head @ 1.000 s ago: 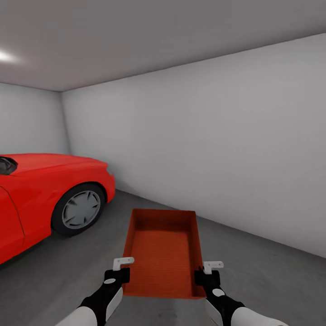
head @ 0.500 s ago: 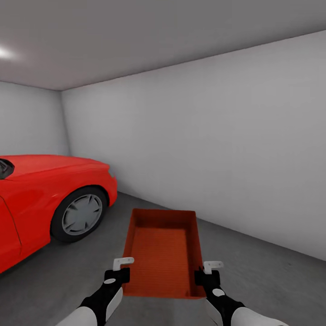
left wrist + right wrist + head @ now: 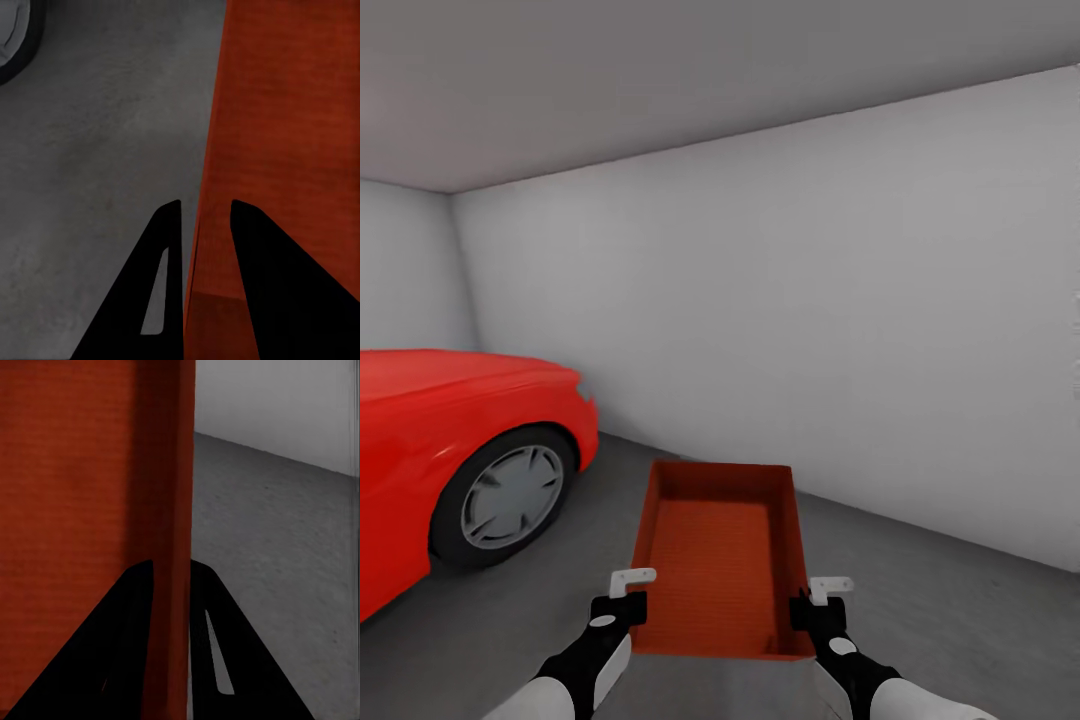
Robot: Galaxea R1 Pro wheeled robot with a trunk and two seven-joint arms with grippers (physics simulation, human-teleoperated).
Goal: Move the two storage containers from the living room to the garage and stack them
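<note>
Head view forward over container (image 3: 720, 555), wrist views close along its walls

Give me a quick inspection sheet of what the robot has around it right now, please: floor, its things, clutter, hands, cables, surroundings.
Surface: dark grey floor, rough like concrete, bare near the robot.
Job's things: one orange-red storage container, open-topped and with nothing inside it, carried level above the floor in front of the robot.
Clutter: nothing seen.
Grippers: left gripper pinches the container's left wall, one finger on each side; right gripper pinches the right wall the same way.
Cables: nothing seen.
Surroundings: plain white-grey wall ahead; shiny red car to the left with its front wheel facing the robot.
</note>
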